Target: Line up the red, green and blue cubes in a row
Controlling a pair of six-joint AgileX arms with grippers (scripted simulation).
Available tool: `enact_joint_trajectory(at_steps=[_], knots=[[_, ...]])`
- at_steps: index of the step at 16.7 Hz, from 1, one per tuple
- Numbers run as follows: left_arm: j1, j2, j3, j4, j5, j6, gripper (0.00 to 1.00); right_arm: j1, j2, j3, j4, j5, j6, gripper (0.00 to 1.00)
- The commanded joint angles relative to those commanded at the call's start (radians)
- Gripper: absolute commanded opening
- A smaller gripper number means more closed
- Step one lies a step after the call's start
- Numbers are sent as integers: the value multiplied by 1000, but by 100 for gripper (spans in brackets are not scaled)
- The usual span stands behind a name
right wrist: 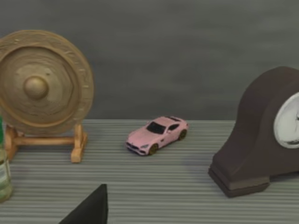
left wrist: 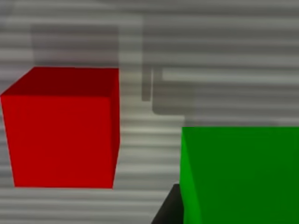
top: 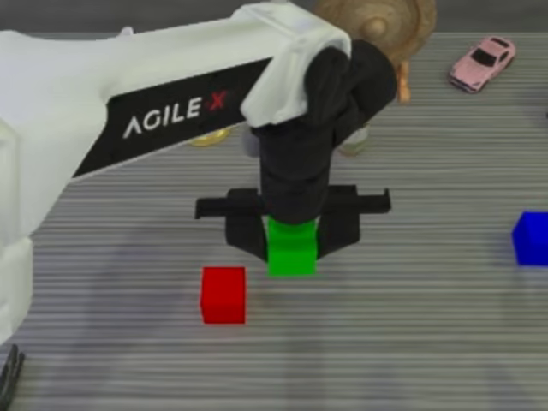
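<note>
The green cube (top: 290, 248) is pinched by the left gripper (top: 291, 244) beside the red cube (top: 223, 294) (blue cube (top: 531, 237) well apart), apparently for row placement

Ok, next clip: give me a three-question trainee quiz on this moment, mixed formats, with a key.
1. True or false: the left pincer is closed around the green cube.
2. Which cube lies nearest the green one? A. red cube B. blue cube
3. Fill in: the small pink thing near the table's far right is a toy ____.

Key: 1. True: its fingers flank the green cube on both sides. 2. A. 3. car.
</note>
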Motion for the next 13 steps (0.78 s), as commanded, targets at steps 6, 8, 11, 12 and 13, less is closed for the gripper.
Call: enact_joint_trajectory(at_steps=[6, 8, 11, 12, 13], knots=[[5, 8, -12, 17, 0, 4, 0, 0, 0, 0, 0, 0, 0, 100], [5, 21, -50, 70, 1, 4, 0, 0, 0, 0, 0, 0, 0, 100], [6, 48, -124, 176, 1, 4, 0, 0, 0, 0, 0, 0, 0, 100], [5, 56, -146, 208, 1, 5, 0, 0, 0, 0, 0, 0, 0, 100], [5, 64, -164, 231, 1, 5, 0, 0, 0, 0, 0, 0, 0, 100]])
